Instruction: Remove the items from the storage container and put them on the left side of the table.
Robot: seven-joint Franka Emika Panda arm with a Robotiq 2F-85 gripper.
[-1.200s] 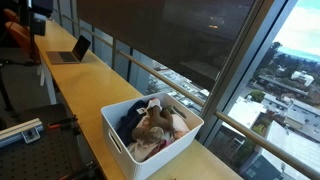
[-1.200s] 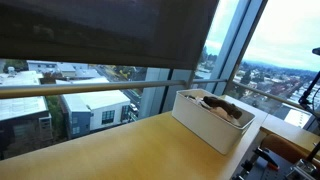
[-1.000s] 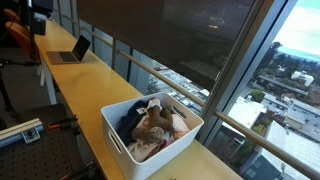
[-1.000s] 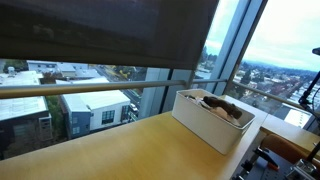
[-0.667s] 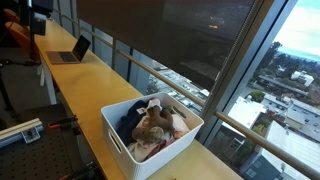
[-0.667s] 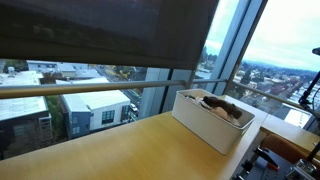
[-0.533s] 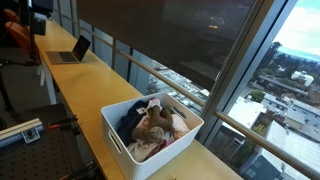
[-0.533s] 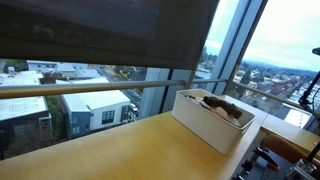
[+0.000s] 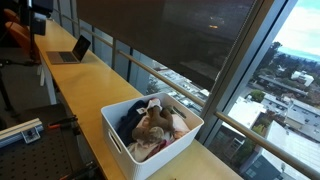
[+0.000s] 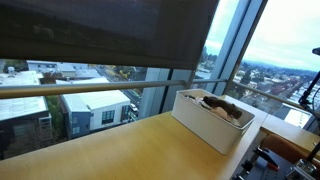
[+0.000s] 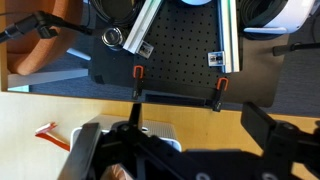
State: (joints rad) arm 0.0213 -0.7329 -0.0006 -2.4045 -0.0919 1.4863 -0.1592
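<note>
The gripper (image 11: 185, 160) shows in the wrist view, along the bottom edge of the frame. Its jaws are spread wide and nothing is caught between them. Beyond it, in the upper half of that frame, a black perforated plate (image 11: 175, 60) with two metal rails is looked down on. A strip of the table (image 11: 40, 115) is seen at the lower left, with a small red object (image 11: 50, 132) lying on it. The bin's rim can be made out beside the gripper in that view, but the gripper is judged not to be above it.

In both exterior views the bin (image 9: 122, 148) (image 10: 205, 128) stands on the table, at lower centre of one frame and right of centre in the other. The items (image 9: 150, 128) (image 10: 222, 106) are heaped inside it, with navy at the left of the pile and tan and white toward the middle. A laptop (image 9: 72, 50) is set open far along the table, at the upper left.

Nothing has been moved over the last second: the pictures match throughout and the jaws have stayed wide. From this the task is judged not yet begun, with the pile in the bin yet to be lifted out. An approach to the bin from above is what the next move is thought to call for, with the jaws kept apart until a fold is reached.
</note>
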